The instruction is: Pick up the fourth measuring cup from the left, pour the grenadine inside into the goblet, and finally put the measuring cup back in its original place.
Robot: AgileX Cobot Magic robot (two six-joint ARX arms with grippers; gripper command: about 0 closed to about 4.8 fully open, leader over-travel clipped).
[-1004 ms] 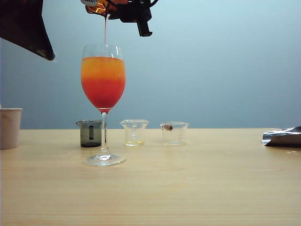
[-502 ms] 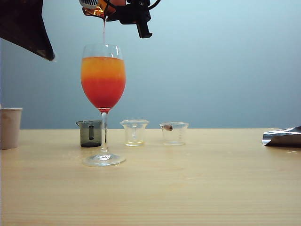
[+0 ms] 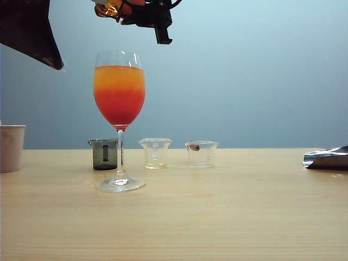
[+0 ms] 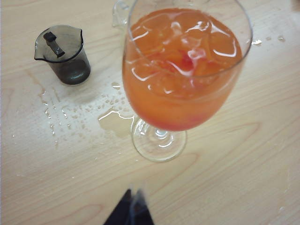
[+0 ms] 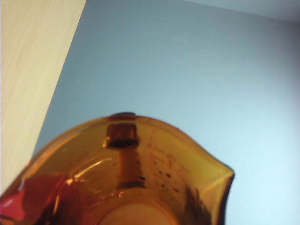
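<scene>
Standing upright on the pale wooden table (image 3: 228,217), the goblet (image 3: 119,98) holds orange liquid over red grenadine (image 3: 119,111). High above it, the right gripper (image 3: 142,13) clamps the fourth measuring cup (image 3: 110,8), tipped with its lip down. Behind stand three more cups. The left gripper (image 4: 129,211) hovers nearby; its jaws can't be read.

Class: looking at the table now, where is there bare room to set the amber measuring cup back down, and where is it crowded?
Free: bare table between the clear cup and the foil, plus the whole front strip. Crowded: around the goblet, with the grey cup and a spill beside its foot. The right gripper holds the amber cup above.
</scene>
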